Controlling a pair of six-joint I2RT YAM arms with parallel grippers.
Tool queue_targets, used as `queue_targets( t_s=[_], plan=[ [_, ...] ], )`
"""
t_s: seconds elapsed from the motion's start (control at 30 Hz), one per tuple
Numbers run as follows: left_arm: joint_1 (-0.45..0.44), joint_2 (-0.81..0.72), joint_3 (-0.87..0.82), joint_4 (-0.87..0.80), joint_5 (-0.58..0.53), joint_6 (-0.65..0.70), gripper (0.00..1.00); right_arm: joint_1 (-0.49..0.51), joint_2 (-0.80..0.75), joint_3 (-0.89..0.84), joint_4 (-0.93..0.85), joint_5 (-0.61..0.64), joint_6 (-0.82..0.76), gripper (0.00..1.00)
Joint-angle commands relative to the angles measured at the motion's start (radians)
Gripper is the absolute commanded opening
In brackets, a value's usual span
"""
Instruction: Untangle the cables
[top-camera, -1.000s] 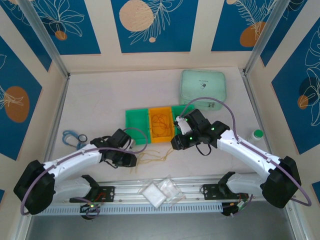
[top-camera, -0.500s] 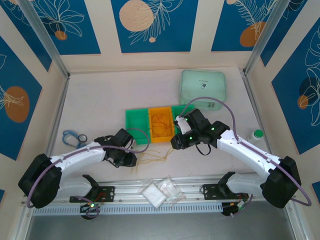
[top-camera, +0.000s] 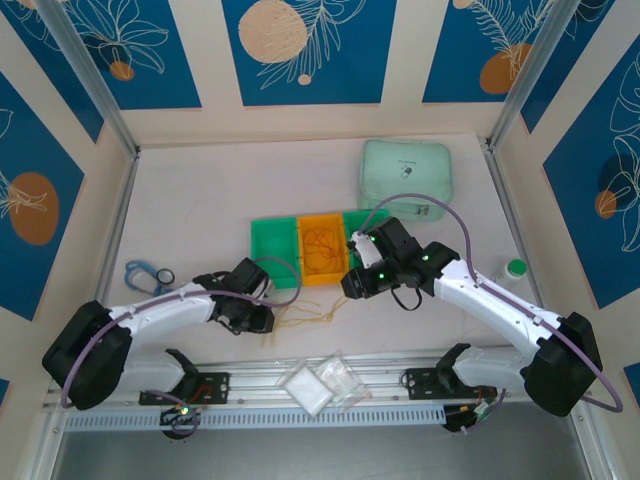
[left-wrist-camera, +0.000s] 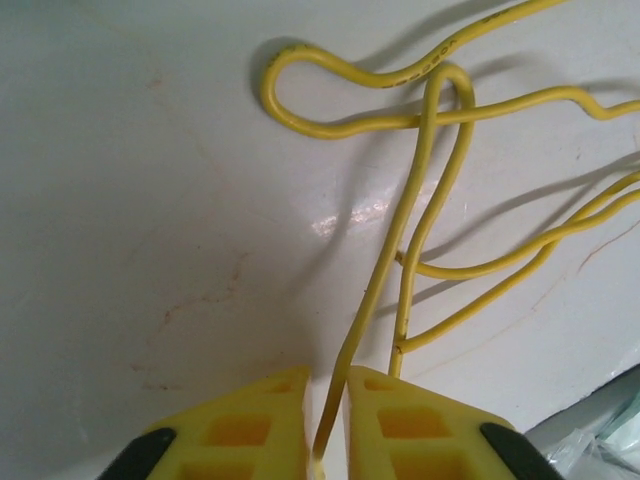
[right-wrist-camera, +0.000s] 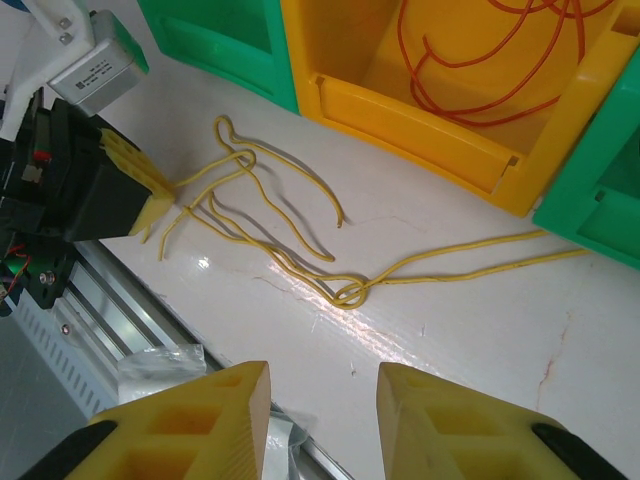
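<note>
Left gripper (left-wrist-camera: 327, 380): jaws nearly closed, one yellow cable (left-wrist-camera: 430, 118) pinched between them, low over the table (left-wrist-camera: 150, 200). Right gripper (right-wrist-camera: 322, 372): held part open, empty, above the knotted yellow cables. Orange cables (top-camera: 320, 242) are seen in the orange bin (right-wrist-camera: 420, 135).

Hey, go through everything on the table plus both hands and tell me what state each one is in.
Yellow cables, loose on the table, knotted together.
Orange cables, coiled inside the orange bin.
Left hand, closed around one yellow strand.
Right hand, open, empty, above the table.
Left green bin, looks empty.
Mint pouch, lying flat, appears closed.
</note>
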Motion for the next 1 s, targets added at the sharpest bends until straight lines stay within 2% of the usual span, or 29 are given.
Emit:
queue_targets(
  t_s=[0.0,0.17,0.47,0.67,0.97],
  plan=[
    [0.007,0.016,-0.011,0.017,0.020,0.021,0.02,-0.002,-0.001,-0.011,0.008,-0.017,0.008,0.34],
    [0.008,-0.016,-0.003,-0.015,-0.009,0.028,0.00,-0.004,-0.002,-0.013,0.008,-0.017,0.008,0.33],
    [0.008,-0.201,0.083,-0.170,-0.092,0.103,0.00,-0.002,0.003,-0.010,0.040,-0.040,0.013,0.33],
    [0.009,-0.247,0.164,-0.257,-0.109,0.142,0.00,-0.001,-0.002,-0.013,0.107,-0.126,0.018,0.32],
    [0.007,-0.290,0.245,-0.247,-0.078,0.198,0.00,0.005,-0.023,-0.028,0.242,-0.247,-0.005,0.33]
  ],
)
